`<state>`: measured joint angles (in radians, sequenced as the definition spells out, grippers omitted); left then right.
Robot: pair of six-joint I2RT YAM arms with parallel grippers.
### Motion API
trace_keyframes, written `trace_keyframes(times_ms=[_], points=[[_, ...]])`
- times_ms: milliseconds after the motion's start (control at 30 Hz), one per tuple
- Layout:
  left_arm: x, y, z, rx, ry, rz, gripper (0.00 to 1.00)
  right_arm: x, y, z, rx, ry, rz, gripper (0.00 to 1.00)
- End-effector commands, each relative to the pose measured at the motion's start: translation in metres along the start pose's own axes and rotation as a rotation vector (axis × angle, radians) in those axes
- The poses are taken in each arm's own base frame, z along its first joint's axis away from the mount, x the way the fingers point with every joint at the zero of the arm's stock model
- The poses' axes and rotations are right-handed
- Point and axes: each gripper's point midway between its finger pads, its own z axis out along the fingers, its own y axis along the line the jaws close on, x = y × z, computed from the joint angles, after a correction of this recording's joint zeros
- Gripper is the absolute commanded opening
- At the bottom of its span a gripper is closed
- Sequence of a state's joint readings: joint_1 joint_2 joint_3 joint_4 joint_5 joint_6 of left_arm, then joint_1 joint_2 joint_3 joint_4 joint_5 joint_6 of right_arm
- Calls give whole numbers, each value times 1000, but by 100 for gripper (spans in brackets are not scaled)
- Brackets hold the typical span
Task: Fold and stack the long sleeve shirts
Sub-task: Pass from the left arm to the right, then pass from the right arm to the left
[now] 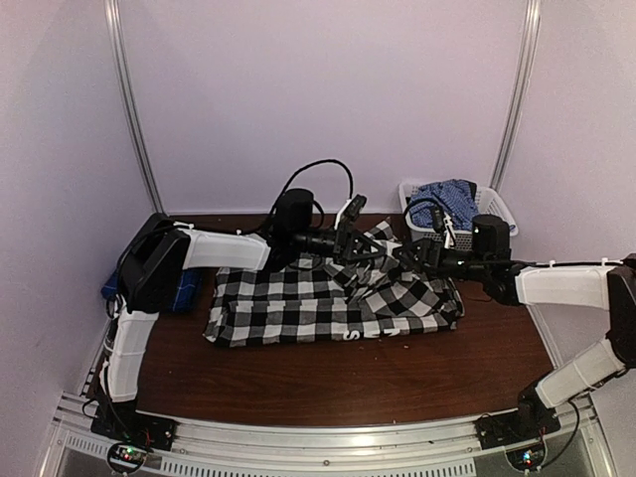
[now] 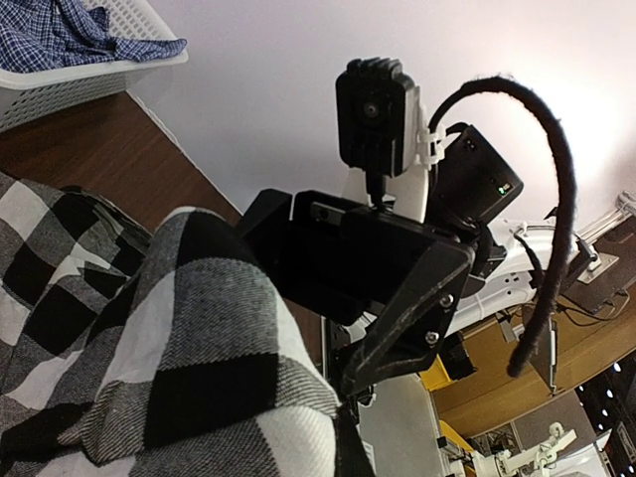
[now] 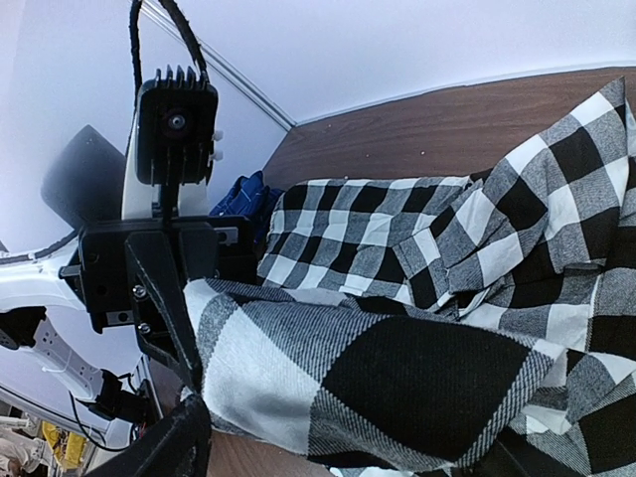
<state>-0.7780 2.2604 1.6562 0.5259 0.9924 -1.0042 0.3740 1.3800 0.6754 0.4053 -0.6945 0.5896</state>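
The black-and-white checked shirt (image 1: pixel 298 298) lies spread across the middle of the table, with white lettering along its near edge. One fold is lifted between my two grippers, which face each other tip to tip. My left gripper (image 1: pixel 363 248) is shut on the corner of that fold (image 2: pixel 199 348), pinched at the bottom of its view (image 2: pixel 353 407). My right gripper (image 1: pixel 402 253) has its fingers wide apart, with the cloth (image 3: pixel 397 378) lying across the gap (image 3: pixel 348 447). The dark blue plaid shirt (image 1: pixel 444 199) lies bunched in the basket and also shows in the left wrist view (image 2: pixel 70 35).
A white slotted basket (image 1: pixel 497 214) stands at the back right corner and shows in the left wrist view (image 2: pixel 89 84). A blue object (image 1: pixel 189 293) lies at the table's left edge beside the left arm. Walls close in the back and sides.
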Motion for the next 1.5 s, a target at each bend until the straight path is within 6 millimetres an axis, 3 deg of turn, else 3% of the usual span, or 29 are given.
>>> trace_keyframes(times_ms=[0,67,367,433,600,767,867,1133,1467], points=[[-12,-29,-3,60,-13,86,0,0,5,0,-61,-10,10,77],[-10,-27,-2,59,-10,83,0,-3,7,0,-75,-17,12,70],[-8,-13,-5,21,-17,83,0,-12,9,-2,-124,-37,45,11],[-10,-10,-7,6,-29,99,4,-15,9,-3,-123,-44,54,0],[-11,-3,-12,-46,-71,162,26,-28,6,-6,-92,-91,104,0],[-4,-1,-25,-79,-139,218,60,-41,5,-8,-76,-147,205,0],[7,3,-31,-91,-167,231,71,-47,4,-9,-68,-167,256,0],[26,24,-36,-166,-205,285,78,-62,11,-14,-104,-225,373,0],[23,39,-11,-262,-194,422,76,-63,14,-15,-142,-238,442,0]])
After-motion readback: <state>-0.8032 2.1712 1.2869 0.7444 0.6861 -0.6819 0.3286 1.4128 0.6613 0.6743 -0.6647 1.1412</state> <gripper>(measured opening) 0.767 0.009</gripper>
